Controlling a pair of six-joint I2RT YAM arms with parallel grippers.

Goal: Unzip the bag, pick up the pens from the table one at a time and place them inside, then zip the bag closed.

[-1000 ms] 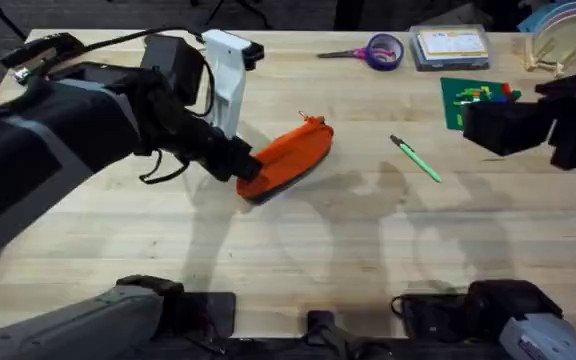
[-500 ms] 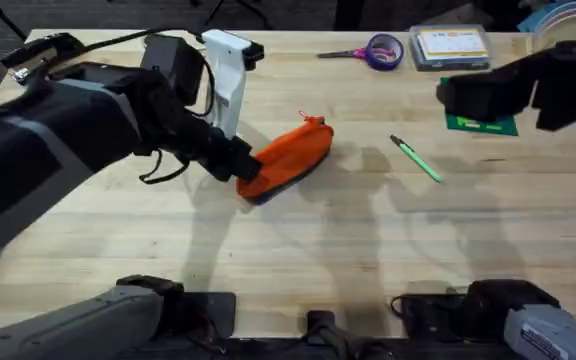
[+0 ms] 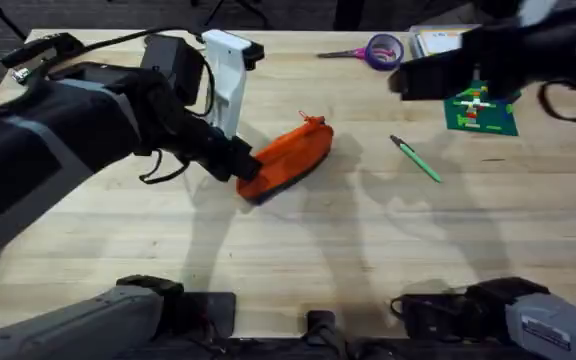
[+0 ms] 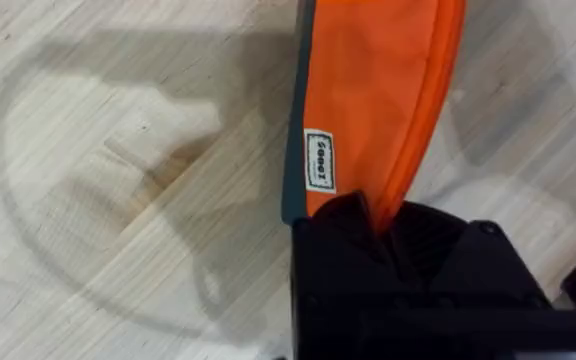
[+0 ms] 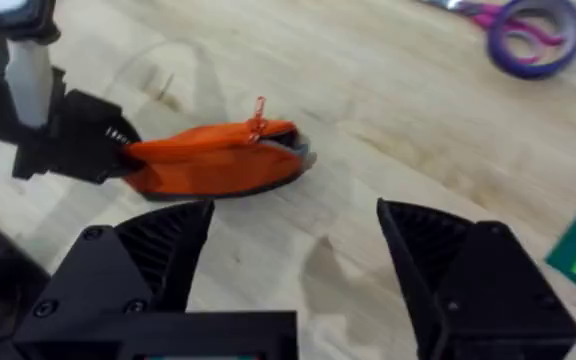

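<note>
Bag mid-table, left gripper on its near end, pen off to the right.

The bag lies slantwise on the table, its far end toward the right and back, its near-left end in the left gripper, which reaches in from the left. The pen lies on the table right of the bag, well apart from it. The right gripper hangs above the table's right rear, behind the pen, with the bag ahead of it and to its left. Scissors lie at the back edge, behind the bag and pen; a mat sits right of the pen, farther back.
</note>
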